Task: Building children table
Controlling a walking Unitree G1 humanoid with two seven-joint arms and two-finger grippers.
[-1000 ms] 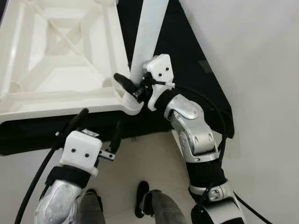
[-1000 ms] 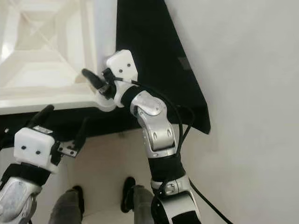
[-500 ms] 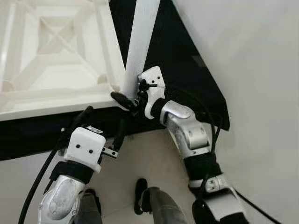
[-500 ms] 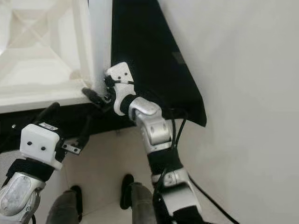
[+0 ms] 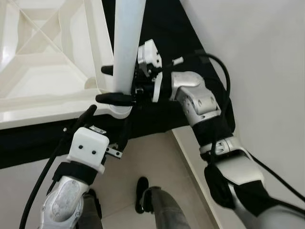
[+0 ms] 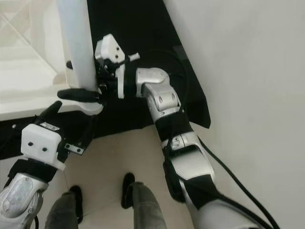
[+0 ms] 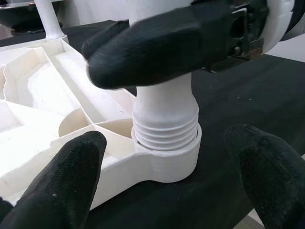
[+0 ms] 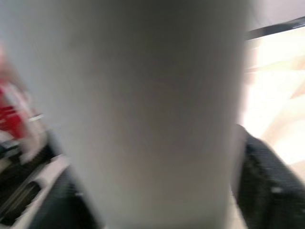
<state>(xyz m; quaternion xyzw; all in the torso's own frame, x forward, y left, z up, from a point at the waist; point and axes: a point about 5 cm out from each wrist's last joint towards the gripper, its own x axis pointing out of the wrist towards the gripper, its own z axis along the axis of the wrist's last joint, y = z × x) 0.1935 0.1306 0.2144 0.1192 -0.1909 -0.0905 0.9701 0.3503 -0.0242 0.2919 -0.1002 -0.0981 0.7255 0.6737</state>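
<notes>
A white plastic tabletop (image 5: 47,86) lies upside down on a black mat (image 5: 190,28). A white table leg (image 5: 126,43) stands upright in the near corner socket (image 5: 119,110). Its threaded end (image 7: 164,126) sits partly in that socket. My right gripper (image 5: 116,85) is shut on the leg just above the socket, one finger on each side. In the right wrist view the leg (image 8: 152,109) is blurred, with a black finger (image 8: 267,191) beside it. My left gripper (image 5: 108,121) is open just in front of the corner, its fingers spread to either side of the socket (image 7: 167,162) without touching it.
Another white leg (image 7: 47,19) stands in a far corner of the tabletop. The mat's edge runs just in front of the socket, with pale floor (image 5: 157,152) below it. Grey legs and dark shoes (image 5: 142,191) are on the floor beneath my arms. A black cable (image 5: 38,181) trails from my left wrist.
The leg still stands in the corner socket, held by my right gripper, which has turned around it. The camera has shifted a little. My left gripper has stayed open near the corner.
</notes>
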